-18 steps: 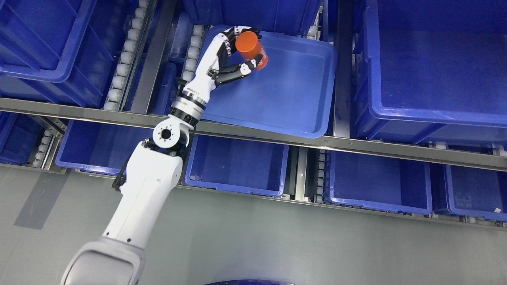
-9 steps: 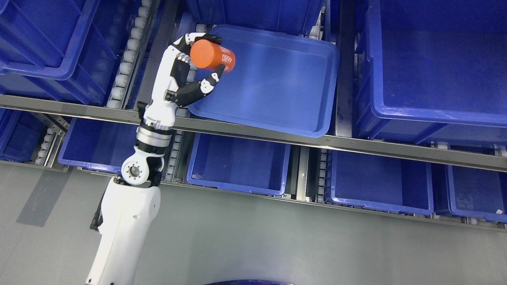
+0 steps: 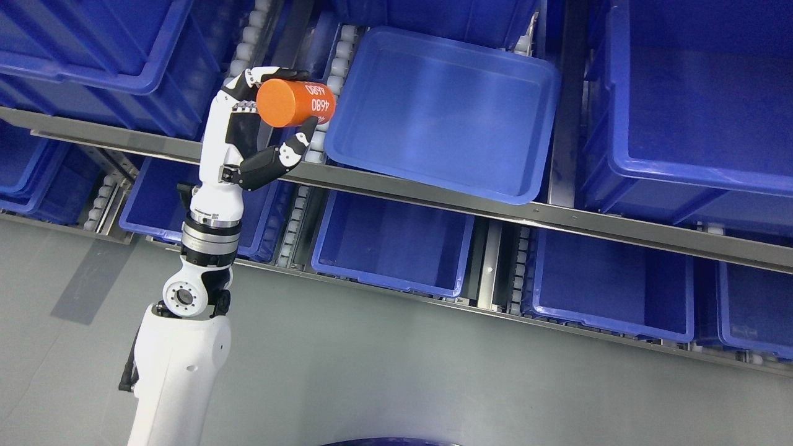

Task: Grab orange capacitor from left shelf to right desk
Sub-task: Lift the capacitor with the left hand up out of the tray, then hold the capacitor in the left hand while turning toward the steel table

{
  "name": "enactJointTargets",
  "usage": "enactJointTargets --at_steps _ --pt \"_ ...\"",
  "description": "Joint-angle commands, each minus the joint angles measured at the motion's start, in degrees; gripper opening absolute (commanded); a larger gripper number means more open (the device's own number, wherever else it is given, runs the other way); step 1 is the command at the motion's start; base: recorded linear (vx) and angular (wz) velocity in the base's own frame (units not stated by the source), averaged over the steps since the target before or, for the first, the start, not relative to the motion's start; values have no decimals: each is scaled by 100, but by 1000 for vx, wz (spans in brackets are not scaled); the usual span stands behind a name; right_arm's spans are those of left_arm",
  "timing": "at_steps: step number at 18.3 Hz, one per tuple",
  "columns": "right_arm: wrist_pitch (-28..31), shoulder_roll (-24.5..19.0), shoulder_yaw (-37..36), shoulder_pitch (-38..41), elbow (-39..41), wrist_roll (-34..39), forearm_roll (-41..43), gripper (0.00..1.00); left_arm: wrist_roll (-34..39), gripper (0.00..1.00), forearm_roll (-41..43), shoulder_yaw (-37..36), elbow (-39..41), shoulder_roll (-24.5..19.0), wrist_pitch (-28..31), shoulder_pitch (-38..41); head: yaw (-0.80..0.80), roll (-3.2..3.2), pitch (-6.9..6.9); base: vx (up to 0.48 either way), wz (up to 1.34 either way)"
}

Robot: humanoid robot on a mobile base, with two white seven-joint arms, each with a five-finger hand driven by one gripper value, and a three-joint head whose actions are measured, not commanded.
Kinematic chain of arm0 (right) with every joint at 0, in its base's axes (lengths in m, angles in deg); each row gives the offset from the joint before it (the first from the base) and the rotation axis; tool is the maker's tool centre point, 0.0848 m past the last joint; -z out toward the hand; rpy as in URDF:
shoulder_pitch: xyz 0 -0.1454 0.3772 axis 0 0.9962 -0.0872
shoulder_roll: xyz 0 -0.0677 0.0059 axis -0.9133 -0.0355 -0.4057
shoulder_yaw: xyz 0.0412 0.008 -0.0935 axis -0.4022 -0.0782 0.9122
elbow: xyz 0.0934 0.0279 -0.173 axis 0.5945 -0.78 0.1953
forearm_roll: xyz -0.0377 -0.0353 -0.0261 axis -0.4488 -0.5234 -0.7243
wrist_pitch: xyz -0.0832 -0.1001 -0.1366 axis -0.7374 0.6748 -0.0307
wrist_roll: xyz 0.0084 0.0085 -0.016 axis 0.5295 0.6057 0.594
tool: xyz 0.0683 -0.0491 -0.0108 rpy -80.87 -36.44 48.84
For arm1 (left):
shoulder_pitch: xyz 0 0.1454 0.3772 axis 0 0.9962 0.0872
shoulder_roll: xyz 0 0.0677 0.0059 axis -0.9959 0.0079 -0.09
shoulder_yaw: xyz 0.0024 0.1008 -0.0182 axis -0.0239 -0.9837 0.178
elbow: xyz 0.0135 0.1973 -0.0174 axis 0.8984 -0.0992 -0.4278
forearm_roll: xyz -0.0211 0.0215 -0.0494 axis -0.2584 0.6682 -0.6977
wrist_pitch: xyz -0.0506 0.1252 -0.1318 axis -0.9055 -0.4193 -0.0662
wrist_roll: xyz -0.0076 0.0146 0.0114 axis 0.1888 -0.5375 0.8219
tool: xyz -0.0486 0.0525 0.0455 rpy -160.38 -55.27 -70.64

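An orange capacitor [image 3: 295, 103], a short cylinder with white print on its side, is held in the air in front of the shelf rail. My left hand [image 3: 272, 114] is shut on it, fingers over the top and thumb [image 3: 291, 152] under it. The arm rises from the bottom left of the head view. The capacitor lies on its side, just left of a shallow blue tray [image 3: 433, 167] on the upper shelf level. The right arm does not show.
Deep blue bins fill the shelf: upper left [image 3: 93, 80], upper right [image 3: 712, 167], and several on the lower level [image 3: 396, 279]. A grey metal rail [image 3: 557, 214] crosses in front of the tray. White rollers [image 3: 337, 68] run beside the tray. Grey floor [image 3: 403, 371] lies below.
My left hand has drawn the capacitor out of the tray, leftward and toward me, over the rail. The whole picture has also shifted right, so the camera has turned.
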Motion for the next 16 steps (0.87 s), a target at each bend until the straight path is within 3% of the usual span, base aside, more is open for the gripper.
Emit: enactJointTargets --at_steps 1,16 --pt "-4 100 -70 193 132 3 0 100 -3 3 2 57 519 -50 -15 150 0 0 0 -75 164" --pt "-4 100 -70 193 132 3 0 100 6 4 2 -146 510 21 -6 229 0 0 0 -107 -49"
